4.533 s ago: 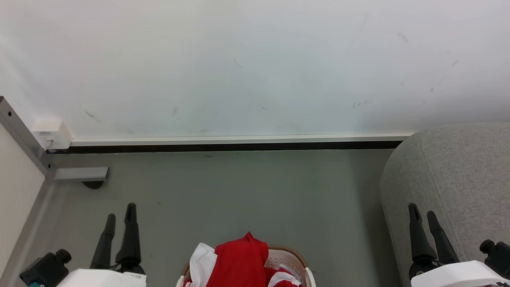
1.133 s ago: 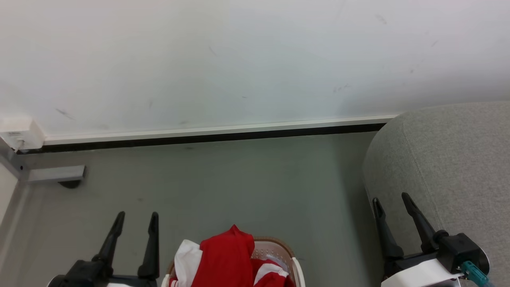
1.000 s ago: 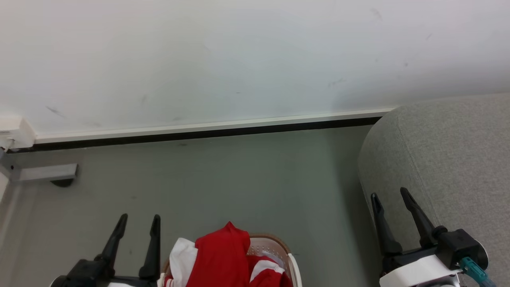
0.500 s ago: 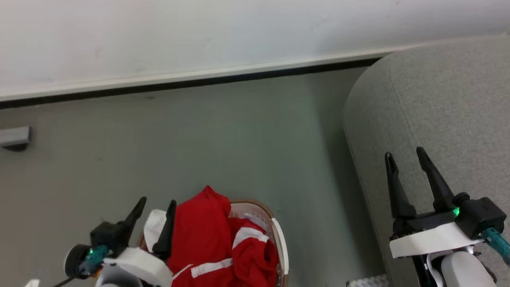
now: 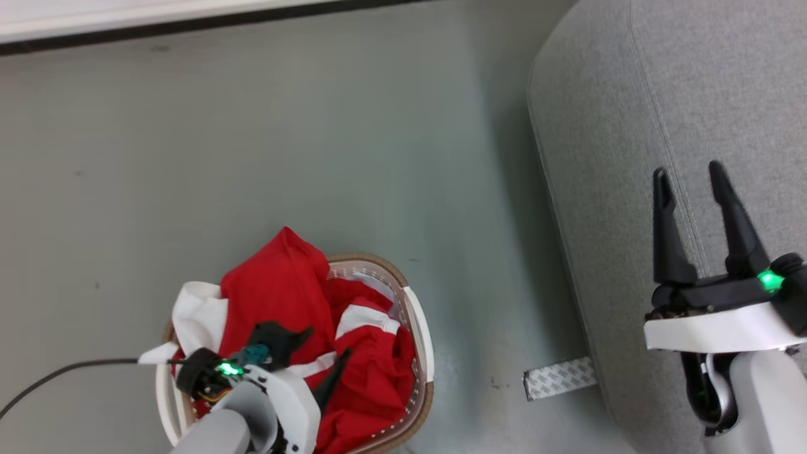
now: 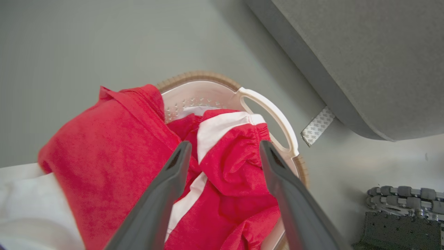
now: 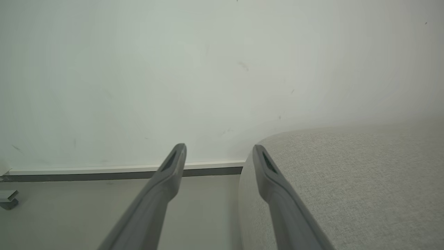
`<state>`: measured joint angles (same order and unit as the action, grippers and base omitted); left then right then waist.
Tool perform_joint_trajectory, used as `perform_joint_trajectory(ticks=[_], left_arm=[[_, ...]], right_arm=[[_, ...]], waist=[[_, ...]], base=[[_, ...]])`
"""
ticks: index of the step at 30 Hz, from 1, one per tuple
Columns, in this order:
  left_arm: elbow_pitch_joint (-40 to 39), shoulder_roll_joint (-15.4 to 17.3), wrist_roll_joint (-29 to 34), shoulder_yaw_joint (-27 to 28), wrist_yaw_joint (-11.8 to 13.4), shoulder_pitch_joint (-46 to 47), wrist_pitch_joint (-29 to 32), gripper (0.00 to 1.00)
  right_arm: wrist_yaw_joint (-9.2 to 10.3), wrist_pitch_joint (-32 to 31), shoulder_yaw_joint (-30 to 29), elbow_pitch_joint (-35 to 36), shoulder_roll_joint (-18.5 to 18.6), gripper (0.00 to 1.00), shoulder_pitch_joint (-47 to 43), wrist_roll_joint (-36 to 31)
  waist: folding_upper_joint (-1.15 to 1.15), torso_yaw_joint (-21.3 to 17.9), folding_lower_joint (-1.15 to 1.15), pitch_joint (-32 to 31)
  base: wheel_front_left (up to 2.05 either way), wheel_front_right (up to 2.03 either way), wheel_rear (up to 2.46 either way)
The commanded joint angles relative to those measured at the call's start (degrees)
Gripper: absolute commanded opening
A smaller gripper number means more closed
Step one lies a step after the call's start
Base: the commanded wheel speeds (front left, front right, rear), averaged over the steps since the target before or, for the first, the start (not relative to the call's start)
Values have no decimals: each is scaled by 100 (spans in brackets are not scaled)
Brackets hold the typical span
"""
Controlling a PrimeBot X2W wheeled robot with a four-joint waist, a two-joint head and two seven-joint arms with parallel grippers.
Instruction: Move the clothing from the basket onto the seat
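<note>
Red clothing with white stripes, white brown-rimmed basket, light grey woven seat, grey-green floor

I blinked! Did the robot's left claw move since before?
Yes, rightward: the left claw went from beside the rounded white plastic basket with a brown rim to over its bright red fabric clothing.

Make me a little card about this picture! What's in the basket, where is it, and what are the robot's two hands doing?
in the basket: red and white clothing, piled up
where it stands: on the grey floor, apart from the seat
left gripper: open, over the clothing
right gripper: open, holding nothing, over the seat
</note>
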<state>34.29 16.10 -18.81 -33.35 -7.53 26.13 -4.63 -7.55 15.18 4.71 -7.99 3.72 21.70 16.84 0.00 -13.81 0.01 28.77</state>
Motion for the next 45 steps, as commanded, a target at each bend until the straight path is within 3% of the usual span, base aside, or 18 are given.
perform_joint_trajectory(ticks=[1, 10, 25, 38, 44, 45], left_arm=[[132, 105, -174, -260, 12, 155, 90, 100], [990, 365, -975, -1641, 11, 1006, 689, 100], [1991, 452, -1359, -3124, 10, 1913, 885, 100], [2855, 263, -1668, -3587, 10, 2355, 1229, 100], [3019, 211, -1788, -3673, 11, 2466, 1053, 100], [3033, 213, -1801, -3683, 12, 2466, 1024, 91]], right_arm=[[12, -4, -71, 71, 25, 100, 115, 3], [12, -4, -278, 407, -10, 100, 268, 19], [12, -4, -117, 634, -89, 100, 418, 294], [12, -4, 20, 745, -86, 100, 541, 511], [12, -4, 51, 790, -85, 100, 603, 596], [12, -4, 50, 785, -85, 100, 606, 603]], waist=[[0, -128, -1, 193], [0, -343, -1, 820], [0, -646, -1, 1777], [0, -728, -1, 2162], [0, -730, -1, 2219], [0, -732, -1, 2210]], base=[[0, 0, 0], [0, 0, 0], [0, 0, 0], [0, 0, 0], [0, 0, 0], [0, 0, 0]])
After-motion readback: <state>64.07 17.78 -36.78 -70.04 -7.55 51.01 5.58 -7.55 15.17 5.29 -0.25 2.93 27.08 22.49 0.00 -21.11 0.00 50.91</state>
